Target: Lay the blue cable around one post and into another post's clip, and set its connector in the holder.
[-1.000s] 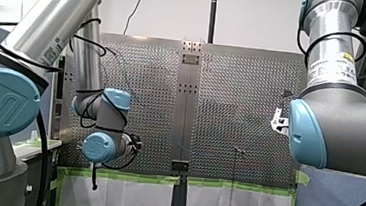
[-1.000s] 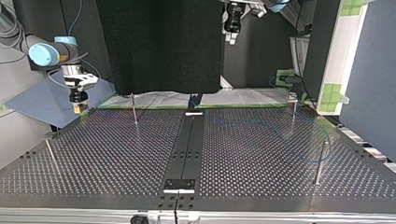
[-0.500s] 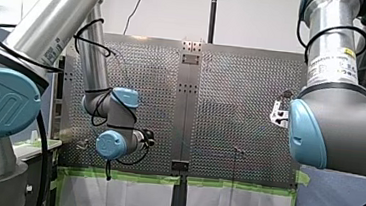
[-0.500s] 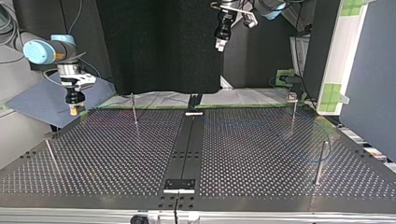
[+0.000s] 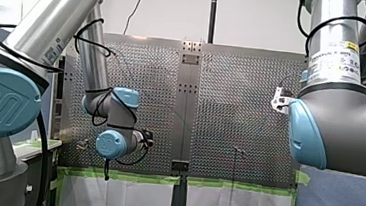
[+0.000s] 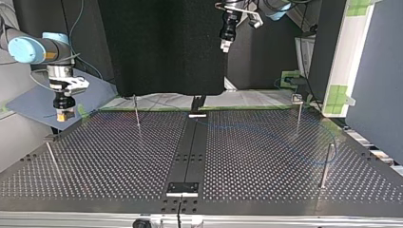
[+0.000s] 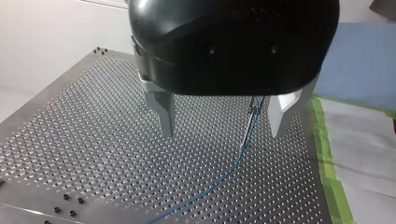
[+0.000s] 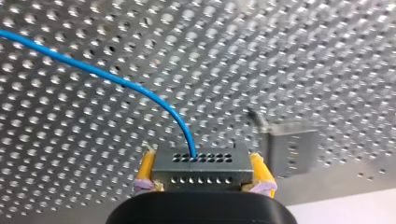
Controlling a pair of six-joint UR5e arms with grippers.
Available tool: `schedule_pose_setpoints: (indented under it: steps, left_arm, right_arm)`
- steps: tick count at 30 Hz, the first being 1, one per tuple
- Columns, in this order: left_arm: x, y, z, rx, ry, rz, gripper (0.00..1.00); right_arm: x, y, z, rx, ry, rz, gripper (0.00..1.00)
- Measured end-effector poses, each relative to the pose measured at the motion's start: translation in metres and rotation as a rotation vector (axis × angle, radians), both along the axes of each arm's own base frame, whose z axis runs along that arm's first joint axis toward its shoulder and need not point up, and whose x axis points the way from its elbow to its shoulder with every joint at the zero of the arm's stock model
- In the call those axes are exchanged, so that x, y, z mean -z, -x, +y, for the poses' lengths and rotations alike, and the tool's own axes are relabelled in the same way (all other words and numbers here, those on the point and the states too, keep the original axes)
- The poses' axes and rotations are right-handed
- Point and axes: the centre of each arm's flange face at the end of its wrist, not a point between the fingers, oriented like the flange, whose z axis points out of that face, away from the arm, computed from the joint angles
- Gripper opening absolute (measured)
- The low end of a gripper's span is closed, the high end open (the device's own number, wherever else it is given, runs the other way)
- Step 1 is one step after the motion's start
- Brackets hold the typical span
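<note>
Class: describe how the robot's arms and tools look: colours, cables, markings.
Both arms: silver tubes, grey joints, light-blue caps, looped black cables. My left arm has a logo on its cap; my right arm a white-yellow label. Left tool: black housing, metal fingers. Right tool: yellow pads.

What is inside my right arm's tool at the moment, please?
My right tool clamps the grey connector between its yellow pads, the blue cable leaving its holed face. The connector's lower part is hidden behind the tool's black body.
</note>
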Motion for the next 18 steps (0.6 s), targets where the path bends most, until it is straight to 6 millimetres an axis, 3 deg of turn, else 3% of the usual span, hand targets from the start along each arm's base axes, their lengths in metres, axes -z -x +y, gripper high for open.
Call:
schedule_pose_setpoints:
  steps: [7, 14, 18]
  left_arm:
    - [0.0, 0.0, 0.0, -0.001, 0.012, 0.003, 0.99]
    - [0.0, 0.0, 0.0, -0.002, 0.013, 0.003, 0.99]
    - [0.0, -0.001, 0.0, -0.003, 0.01, 0.007, 0.99]
  right_arm:
    - [-0.036, 0.004, 0.002, 0.001, 0.053, -0.01, 0.0]
    - [-0.087, 0.01, 0.0, -0.009, 0.129, -0.003, 0.0]
    - [-0.098, 0.015, 0.001, -0.001, 0.131, 0.023, 0.0]
